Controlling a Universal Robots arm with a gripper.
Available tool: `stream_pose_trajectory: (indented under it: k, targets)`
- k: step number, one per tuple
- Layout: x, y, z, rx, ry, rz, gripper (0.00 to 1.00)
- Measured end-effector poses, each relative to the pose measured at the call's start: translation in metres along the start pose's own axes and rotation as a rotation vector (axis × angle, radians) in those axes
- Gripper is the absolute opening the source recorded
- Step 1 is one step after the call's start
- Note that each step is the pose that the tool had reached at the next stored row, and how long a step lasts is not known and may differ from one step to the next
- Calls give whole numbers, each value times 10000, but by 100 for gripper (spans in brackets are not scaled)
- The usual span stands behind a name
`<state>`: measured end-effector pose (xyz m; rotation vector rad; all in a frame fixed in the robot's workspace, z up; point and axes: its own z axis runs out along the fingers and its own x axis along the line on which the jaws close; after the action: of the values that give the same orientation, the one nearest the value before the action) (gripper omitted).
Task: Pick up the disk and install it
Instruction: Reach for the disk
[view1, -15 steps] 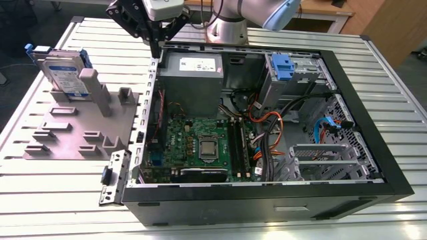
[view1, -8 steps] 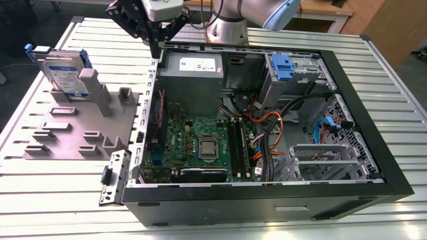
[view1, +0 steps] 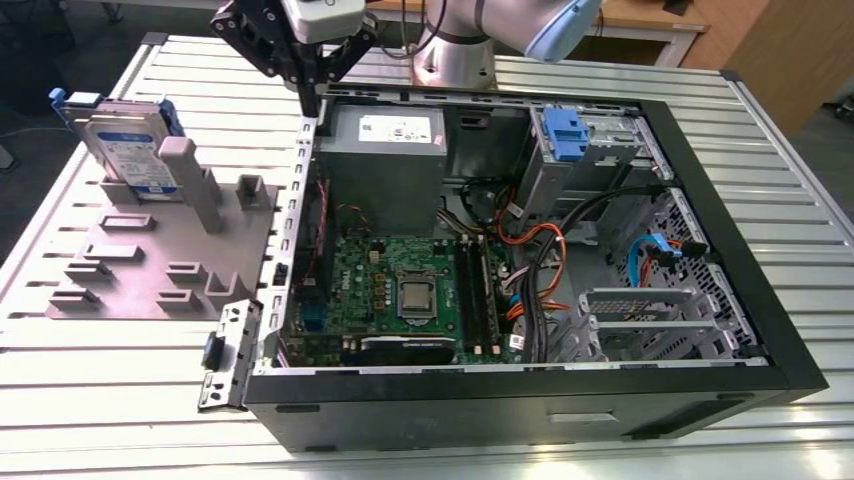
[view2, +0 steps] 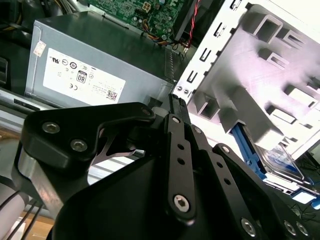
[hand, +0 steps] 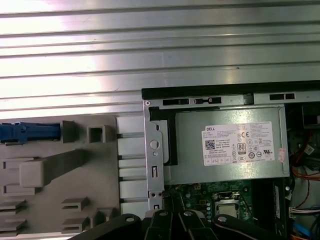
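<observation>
Since the disk (view1: 127, 150) is not yet picked up, the claw (view1: 310, 106) hangs clenched on nothing over the case (view1: 787, 330) wall, just beside the power supply (view1: 380, 150). The disk is well apart, toward the exterior view's left. It stands on edge in a slot of the grey moulded fixture (view1: 147, 270), probably to leave its top free for grasping. It is flat silver metal with a printed label and a blue plastic carrier. A ribbed aluminium table (view1: 80, 420) lies underneath.

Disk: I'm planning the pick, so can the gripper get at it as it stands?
Probably yes: the disk stands upright in the grey holder, top edge bare, and open space separates it from the gripper above the case wall.
</observation>
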<state>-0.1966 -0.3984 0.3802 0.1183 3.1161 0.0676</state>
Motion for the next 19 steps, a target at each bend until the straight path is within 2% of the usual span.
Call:
stream_pose_trajectory:
  k: [6,8,19]
  targets:
    - [14,-1,0,2,0,-1,11]
    - [41,-3,8,1,0,0,11]
    - [92,-7,9,1,0,0,11]
